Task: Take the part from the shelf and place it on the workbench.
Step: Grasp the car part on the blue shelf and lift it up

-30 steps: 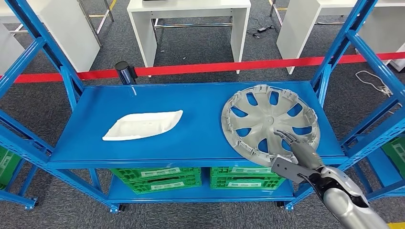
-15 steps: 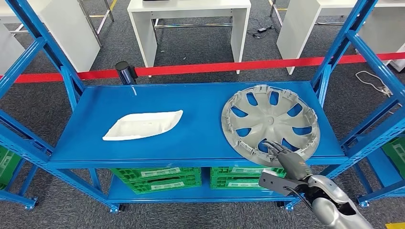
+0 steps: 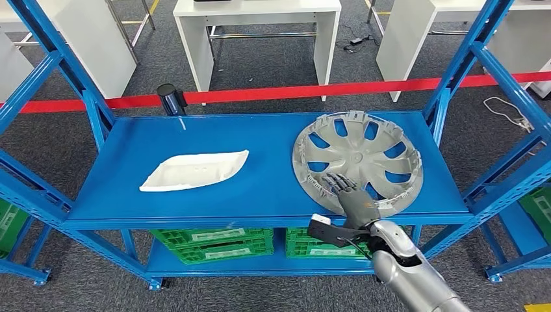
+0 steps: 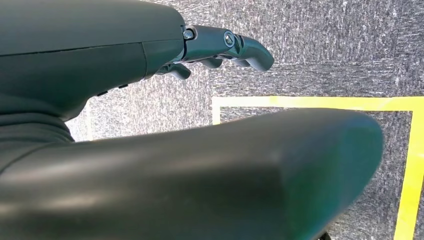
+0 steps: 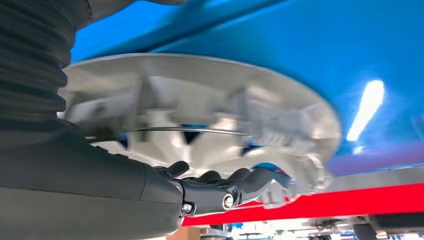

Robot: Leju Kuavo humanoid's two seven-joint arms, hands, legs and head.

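The hubcap (image 3: 357, 162) lies on the right part of the shelf's (image 3: 260, 195) top level, its near edge at the shelf's near edge; the tray-like part (image 3: 195, 170) lies on the left part of the same level, well apart from it; the right hand (image 3: 347, 198) reaches over the hubcap's near rim, fingers (image 5: 235, 182) against it; crates (image 3: 214, 242) sit on the lower level, side by side beneath both; a post (image 3: 170, 99) stands just behind the shelf's far left edge; tables (image 3: 260, 32) stand farther back; the left hand (image 4: 220, 47) hangs above the floor (image 4: 325, 60).
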